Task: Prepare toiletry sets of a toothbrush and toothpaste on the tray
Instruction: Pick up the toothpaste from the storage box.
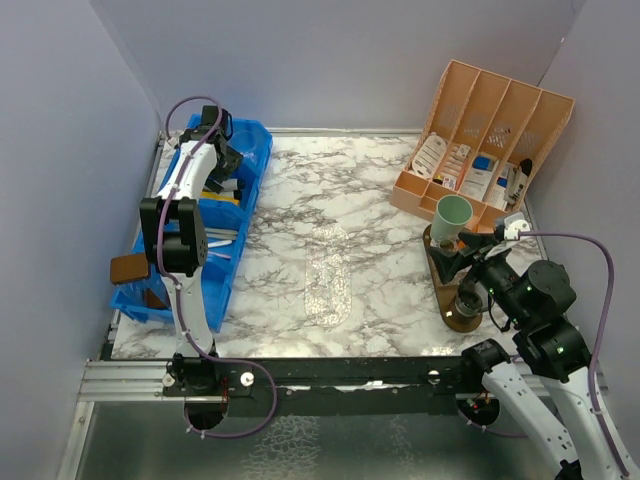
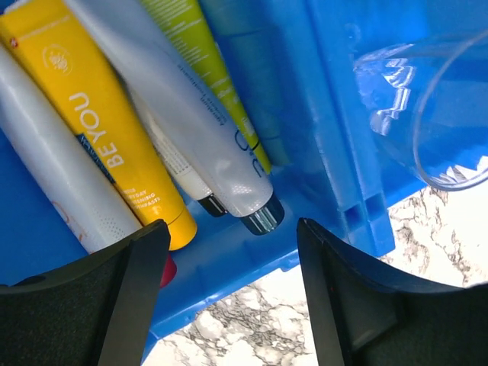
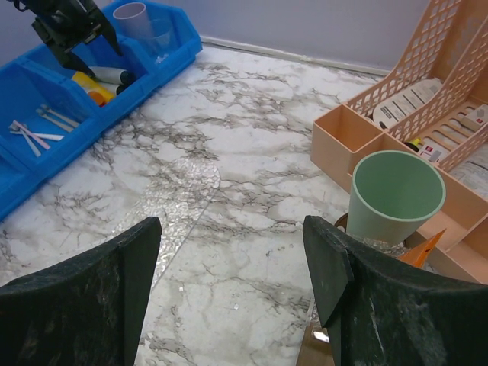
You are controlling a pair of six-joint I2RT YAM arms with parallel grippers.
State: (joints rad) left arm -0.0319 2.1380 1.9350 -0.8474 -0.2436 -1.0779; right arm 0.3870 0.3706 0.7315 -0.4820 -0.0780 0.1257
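A mint green cup stands upright and empty on the far end of the brown tray. A smoky dark cup stands nearer on the same tray. My right gripper hovers between them, open and empty; in its wrist view the right gripper has the mint cup just beyond its right finger. My left gripper is over the far end of the blue bin. The left gripper is open above toothpaste tubes: yellow, grey-white, lime. A clear cup stands behind them.
White toothbrushes lie in a middle compartment of the blue bin. A peach organizer with small packets stands at the back right, close behind the tray. A clear textured oval mat lies mid-table. A brown block sits by the bin's left side.
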